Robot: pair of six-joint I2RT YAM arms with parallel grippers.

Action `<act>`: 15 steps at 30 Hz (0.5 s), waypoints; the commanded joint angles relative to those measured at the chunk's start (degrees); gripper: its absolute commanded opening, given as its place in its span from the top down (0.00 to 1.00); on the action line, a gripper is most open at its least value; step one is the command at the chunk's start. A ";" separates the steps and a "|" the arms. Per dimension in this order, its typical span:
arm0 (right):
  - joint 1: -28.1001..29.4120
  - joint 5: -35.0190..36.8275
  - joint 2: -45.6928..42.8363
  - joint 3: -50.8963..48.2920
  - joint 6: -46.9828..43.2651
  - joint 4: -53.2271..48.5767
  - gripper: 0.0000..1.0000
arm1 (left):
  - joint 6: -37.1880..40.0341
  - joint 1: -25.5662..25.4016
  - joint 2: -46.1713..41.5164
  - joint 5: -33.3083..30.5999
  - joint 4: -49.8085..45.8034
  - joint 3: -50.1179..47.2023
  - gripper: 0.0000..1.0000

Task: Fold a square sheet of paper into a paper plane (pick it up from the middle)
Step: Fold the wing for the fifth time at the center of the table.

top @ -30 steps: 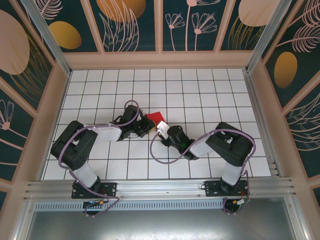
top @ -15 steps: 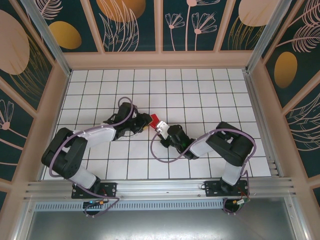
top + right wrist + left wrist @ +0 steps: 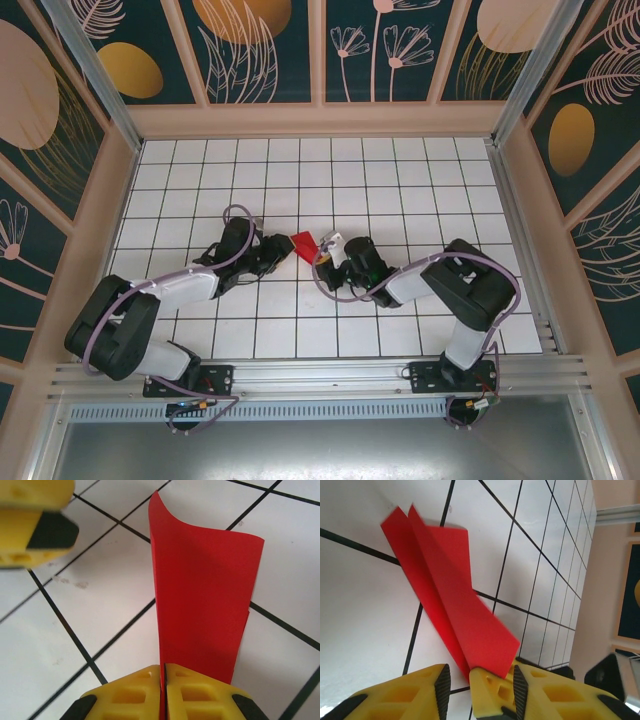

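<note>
Between the fingertips of the right gripper, the sheet of paper is clamped by its near edge. The two yellow fingers are pressed together on it with only the red layer between them. The sheet is plain bright red and folded lengthwise. It extends straight ahead of the right gripper and stands clear of the tiles below.

Its far edge is cut straight, and the far left corner curls upward. A second layer shows as a small step along the right edge.

Ahead and to the left of the right gripper, the left gripper faces the sheet. Its jaws stand apart with a visible gap. In the left wrist view the nearest corner of the sheet sits at that gap, beside the inner face of the right-hand finger. Whether it touches the finger cannot be told. From this side the sheet shows a long crease and two pointed layers at its far end.

In the top view both grippers meet near the middle of the white tiled table. Several rows of tiles lie beyond the grippers up to the back wall. More tiles lie outboard of each arm up to the side walls. The aluminium rail runs behind the arm bases.
</note>
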 commanded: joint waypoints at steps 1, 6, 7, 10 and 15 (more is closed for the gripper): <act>-1.41 -7.94 1.80 2.22 6.58 -0.38 0.90 | 1.14 0.10 -0.10 2.29 6.70 -1.57 0.61; -3.29 -12.78 3.87 4.24 11.07 -1.84 0.90 | 0.29 0.06 1.27 3.21 10.21 -3.27 0.62; -3.31 -13.16 4.08 4.61 11.68 -2.07 0.90 | 0.19 0.06 1.59 3.42 10.84 -3.30 0.62; -3.27 -13.98 4.88 5.42 13.55 -3.06 0.90 | -0.28 -0.25 3.03 4.30 12.73 -3.47 0.63; -3.44 -14.88 6.45 6.55 17.47 -3.75 0.91 | -0.70 -0.62 5.73 5.57 15.23 -3.29 0.65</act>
